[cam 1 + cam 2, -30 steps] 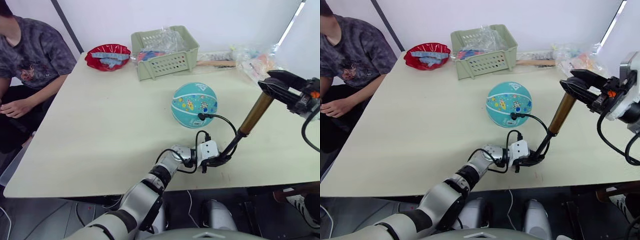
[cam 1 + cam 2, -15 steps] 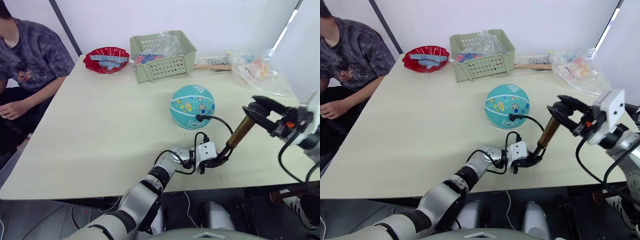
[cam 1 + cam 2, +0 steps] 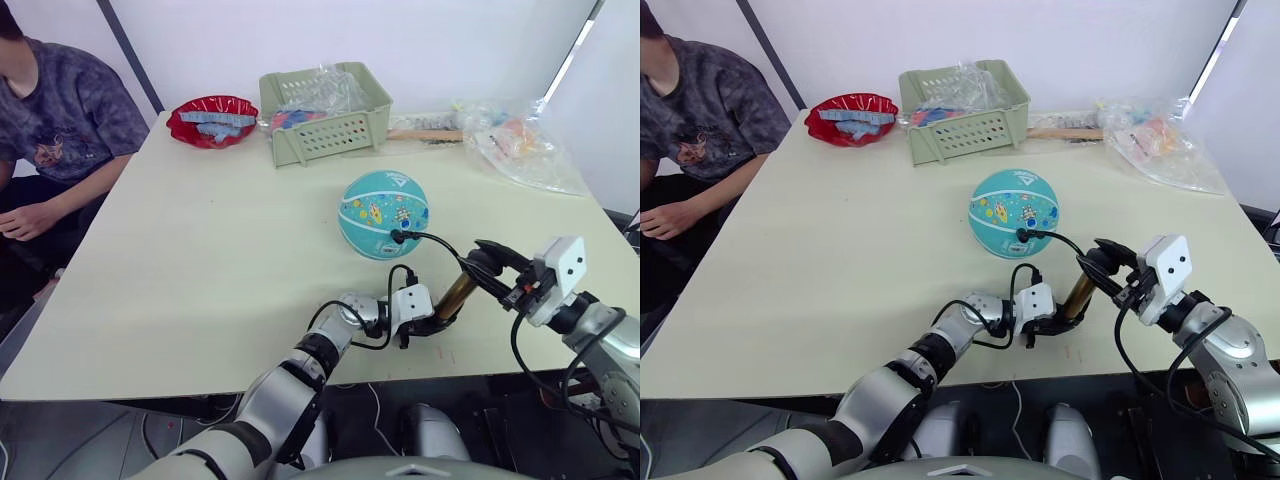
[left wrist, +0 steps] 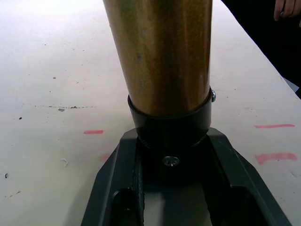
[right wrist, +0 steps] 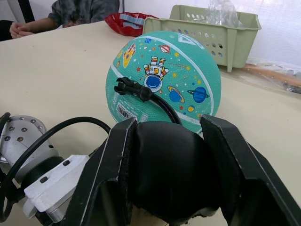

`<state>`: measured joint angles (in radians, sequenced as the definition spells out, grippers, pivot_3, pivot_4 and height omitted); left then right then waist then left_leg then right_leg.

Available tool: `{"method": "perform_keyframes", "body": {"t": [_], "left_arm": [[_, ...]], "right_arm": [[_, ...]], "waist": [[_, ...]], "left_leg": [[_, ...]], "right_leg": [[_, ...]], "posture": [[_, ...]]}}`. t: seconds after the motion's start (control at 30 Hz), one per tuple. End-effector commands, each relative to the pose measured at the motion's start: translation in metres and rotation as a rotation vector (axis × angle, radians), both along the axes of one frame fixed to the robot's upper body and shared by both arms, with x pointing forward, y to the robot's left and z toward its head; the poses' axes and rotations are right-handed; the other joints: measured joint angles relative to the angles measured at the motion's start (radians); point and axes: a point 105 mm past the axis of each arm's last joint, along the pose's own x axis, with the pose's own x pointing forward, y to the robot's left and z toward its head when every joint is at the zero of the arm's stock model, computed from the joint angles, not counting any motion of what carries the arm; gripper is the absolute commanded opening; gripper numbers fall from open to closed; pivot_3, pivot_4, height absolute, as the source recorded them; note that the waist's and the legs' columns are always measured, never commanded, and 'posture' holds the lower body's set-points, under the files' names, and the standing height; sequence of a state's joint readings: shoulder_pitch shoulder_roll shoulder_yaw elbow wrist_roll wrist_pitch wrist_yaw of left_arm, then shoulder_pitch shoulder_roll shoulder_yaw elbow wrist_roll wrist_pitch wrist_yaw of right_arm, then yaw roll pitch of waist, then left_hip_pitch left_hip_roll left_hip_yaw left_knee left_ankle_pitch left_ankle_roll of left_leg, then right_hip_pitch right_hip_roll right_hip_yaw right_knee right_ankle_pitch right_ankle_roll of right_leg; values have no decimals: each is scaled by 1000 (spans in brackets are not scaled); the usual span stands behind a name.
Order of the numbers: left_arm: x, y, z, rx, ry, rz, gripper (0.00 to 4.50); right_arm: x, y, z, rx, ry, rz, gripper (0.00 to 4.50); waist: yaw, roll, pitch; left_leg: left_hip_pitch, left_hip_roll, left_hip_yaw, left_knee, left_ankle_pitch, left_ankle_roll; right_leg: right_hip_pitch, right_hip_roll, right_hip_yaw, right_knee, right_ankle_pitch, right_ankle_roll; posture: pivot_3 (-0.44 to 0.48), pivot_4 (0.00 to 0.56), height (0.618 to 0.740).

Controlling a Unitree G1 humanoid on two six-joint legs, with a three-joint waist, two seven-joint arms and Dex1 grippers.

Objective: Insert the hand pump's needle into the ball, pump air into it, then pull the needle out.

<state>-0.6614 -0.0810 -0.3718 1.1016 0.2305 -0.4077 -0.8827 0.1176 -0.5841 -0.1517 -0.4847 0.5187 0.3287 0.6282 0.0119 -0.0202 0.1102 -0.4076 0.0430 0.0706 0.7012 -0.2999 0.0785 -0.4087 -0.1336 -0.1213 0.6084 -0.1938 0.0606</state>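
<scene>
The teal ball with cartoon prints rests on the table's right half. A black fitting at the end of the thin hose sits against the ball's side, and the needle pin itself is hidden. The hand pump's gold cylinder stands tilted near the front edge. My left gripper is shut on its black bottom cap. The black handle at the cylinder's upper end is held by my right gripper, which is shut on it.
A green basket and a red dish stand at the table's far side, with plastic bags at the far right. A person sits at the left edge. Red marks dot the tabletop by the pump.
My right gripper has come down and inward with the handle, pushing it and the cylinder toward the pump's base. The left gripper has kept the pump's base in place.
</scene>
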Motion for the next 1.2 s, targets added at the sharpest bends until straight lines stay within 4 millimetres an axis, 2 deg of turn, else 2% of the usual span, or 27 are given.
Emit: {"method": "perform_keyframes", "body": {"t": [0.03, 0.2, 0.47, 0.67, 0.8, 0.9, 1.0, 1.13, 1.2], "left_arm": [[-20, 18, -36, 129, 95, -32, 1128], [-21, 18, -36, 131, 96, -34, 1128], [-21, 18, -36, 131, 97, -38, 1128], [-21, 17, -36, 130, 97, -42, 1128], [-21, 17, -36, 130, 98, -43, 1128], [-21, 17, -36, 131, 99, -43, 1128], [-21, 17, -36, 131, 99, -42, 1128], [-20, 17, -35, 131, 96, -36, 1128], [-20, 17, -35, 131, 95, -34, 1128]], "right_arm": [[-3, 5, 0, 39, 70, 61, 1596], [6, -6, 53, 60, -52, 59, 1596], [7, -33, 119, 49, -182, 28, 1596], [0, -38, 159, 69, -257, 40, 1596], [-2, -42, 174, 68, -283, 33, 1596], [-2, -42, 174, 70, -279, 34, 1596], [-1, -38, 164, 53, -247, 46, 1596], [4, -31, 92, -33, -64, 45, 1596], [5, -29, 66, -45, -15, 48, 1596]], "waist": [[0, 0, 0], [2, 11, 10], [2, 13, 19], [3, 13, 21], [3, 13, 21], [3, 13, 21], [3, 13, 21], [4, 10, 19], [3, 6, 15]], "left_leg": [[0, 0, 0, 0, 0, 0], [-4, -1, 0, 0, 0, 0], [-7, -4, 1, 1, 0, 0], [-7, -4, 0, 1, 0, 0], [-7, -4, 0, 1, 0, 0], [-7, -4, 0, 1, 0, 0], [-7, -4, 1, 1, 0, 0], [-6, -4, 0, 1, 0, 0], [-6, -4, 0, 1, 0, 0]], "right_leg": [[0, 0, 0, 0, 0, 0], [-4, -1, 0, 0, 0, 0], [-4, -3, 0, 0, 1, 0], [-4, -3, 0, 0, 2, 3], [-4, -3, 0, 0, 3, 3], [-4, -3, 0, 0, 3, 3], [-4, -3, 0, 0, 3, 3], [-3, -2, -1, 0, 3, 4], [-3, -2, -1, 0, 3, 4]], "posture": [[0, 150, 740], [0, 150, 740], [0, 150, 740], [0, 150, 740], [0, 150, 740], [0, 150, 740], [0, 150, 740], [0, 150, 740], [0, 150, 740]]}}
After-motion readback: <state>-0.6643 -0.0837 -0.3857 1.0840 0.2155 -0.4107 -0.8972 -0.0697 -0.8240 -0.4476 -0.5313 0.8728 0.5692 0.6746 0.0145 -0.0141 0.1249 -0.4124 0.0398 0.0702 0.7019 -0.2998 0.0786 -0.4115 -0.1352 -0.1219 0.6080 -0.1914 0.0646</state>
